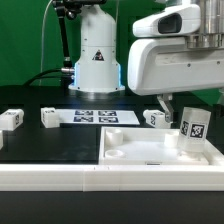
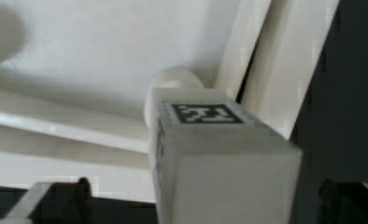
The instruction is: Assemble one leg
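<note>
One leg (image 1: 190, 127), a small white block with a black-and-white tag, stands upright at the corner of the large white tabletop panel (image 1: 140, 150) on the exterior view's right. In the wrist view a round socket shows behind the leg by the panel's raised edge (image 2: 252, 60). My gripper (image 1: 190, 108) hangs over it, and in the wrist view it (image 2: 207, 205) straddles the leg. The dark fingertips (image 2: 60, 202) sit on either side of the leg with a gap showing on each side, so the jaws look open.
Four more legs lie on the black table: three at the exterior view's left (image 1: 12, 119) (image 1: 48, 117) and one (image 1: 155, 118) near the panel's far edge. The marker board (image 1: 95, 117) lies behind them, in front of the arm's base (image 1: 97, 60).
</note>
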`<state>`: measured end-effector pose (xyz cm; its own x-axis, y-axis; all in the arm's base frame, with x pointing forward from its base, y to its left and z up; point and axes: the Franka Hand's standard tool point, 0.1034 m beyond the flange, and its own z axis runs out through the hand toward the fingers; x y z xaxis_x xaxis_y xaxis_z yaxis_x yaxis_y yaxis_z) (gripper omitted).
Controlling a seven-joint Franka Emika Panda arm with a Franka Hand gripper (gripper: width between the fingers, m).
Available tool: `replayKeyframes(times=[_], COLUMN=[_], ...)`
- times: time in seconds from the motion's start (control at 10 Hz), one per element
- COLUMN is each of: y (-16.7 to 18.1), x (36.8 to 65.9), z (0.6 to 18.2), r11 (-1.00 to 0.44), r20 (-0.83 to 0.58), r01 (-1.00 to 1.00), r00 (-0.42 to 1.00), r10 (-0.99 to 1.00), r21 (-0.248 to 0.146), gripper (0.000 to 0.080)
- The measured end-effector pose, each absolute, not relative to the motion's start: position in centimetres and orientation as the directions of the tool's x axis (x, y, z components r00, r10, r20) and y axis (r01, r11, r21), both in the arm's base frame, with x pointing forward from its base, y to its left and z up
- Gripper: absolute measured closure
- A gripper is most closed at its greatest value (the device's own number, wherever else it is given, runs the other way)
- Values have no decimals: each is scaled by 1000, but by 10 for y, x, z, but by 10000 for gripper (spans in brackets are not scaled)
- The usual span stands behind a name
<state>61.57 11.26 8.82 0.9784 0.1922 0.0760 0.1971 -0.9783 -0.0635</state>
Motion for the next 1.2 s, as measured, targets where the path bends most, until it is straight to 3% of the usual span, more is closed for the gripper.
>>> replayKeyframes(times=[0.2,0.3,0.4,0.9,1.2], y=[112,112,112,113,119], x=[616,616,616,616,614], z=[88,88,88,88,86], r11=[-978,-978,-978,-986,-968], r20=[80,80,80,78,63], r01=[198,198,197,153,-238], r00=[978,978,978,986,968], r10=[192,192,192,148,-243], r21=[-63,-63,-63,-68,-78], gripper=[413,413,506,506,506])
